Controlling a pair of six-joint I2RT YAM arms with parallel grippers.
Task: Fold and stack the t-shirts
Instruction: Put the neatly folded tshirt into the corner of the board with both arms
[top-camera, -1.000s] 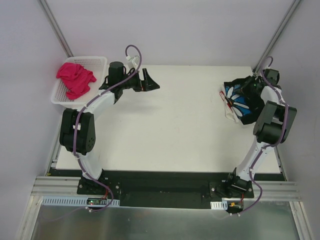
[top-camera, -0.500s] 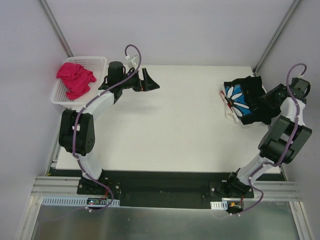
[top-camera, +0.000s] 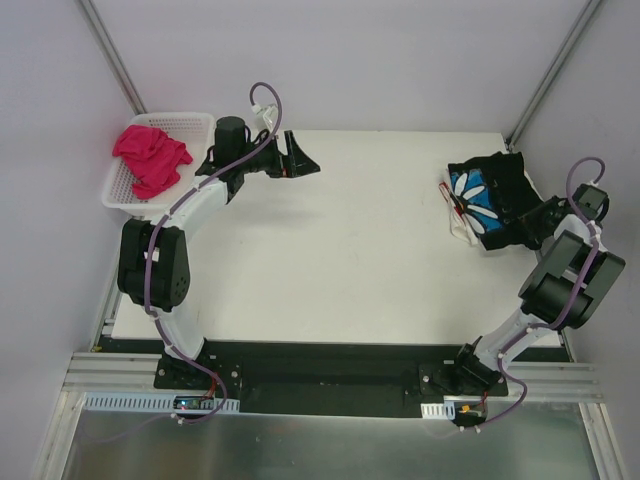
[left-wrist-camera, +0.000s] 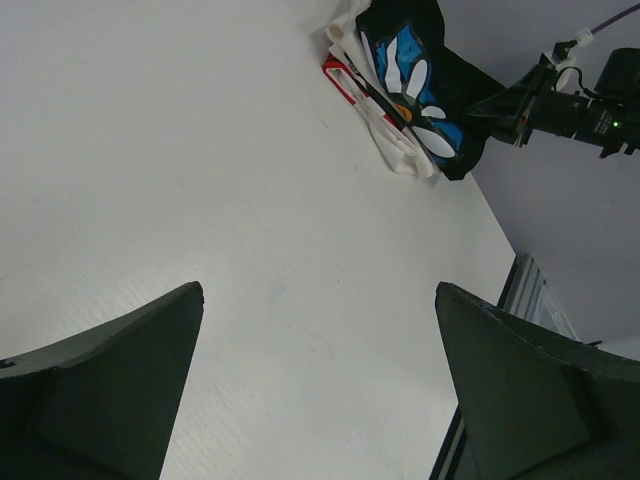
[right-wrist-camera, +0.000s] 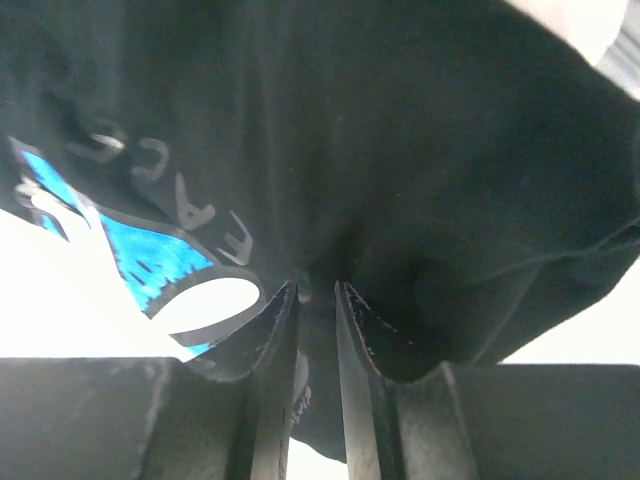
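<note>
A black t-shirt (top-camera: 497, 190) with a white daisy on a blue patch lies on top of cream-white t-shirts (top-camera: 461, 229) at the table's far right. The same black t-shirt (right-wrist-camera: 400, 150) fills the right wrist view. My right gripper (right-wrist-camera: 316, 290) is nearly shut over its black cloth. From above, my right gripper (top-camera: 530, 214) is at the pile's right edge. A bright pink t-shirt (top-camera: 150, 156) lies crumpled in the basket. My left gripper (top-camera: 303, 158) hovers wide open over the table's far side, holding nothing. In its wrist view the left gripper (left-wrist-camera: 318, 288) frames bare table.
A white mesh basket (top-camera: 113, 199) stands at the far left corner, just off the table. The white table (top-camera: 340, 250) spreads between the two arms. A slanted metal pole (top-camera: 545, 90) rises behind the pile.
My right arm has swung out from over the pile to its right side and hovers nearly shut over the black cloth there. The left gripper has barely moved.
</note>
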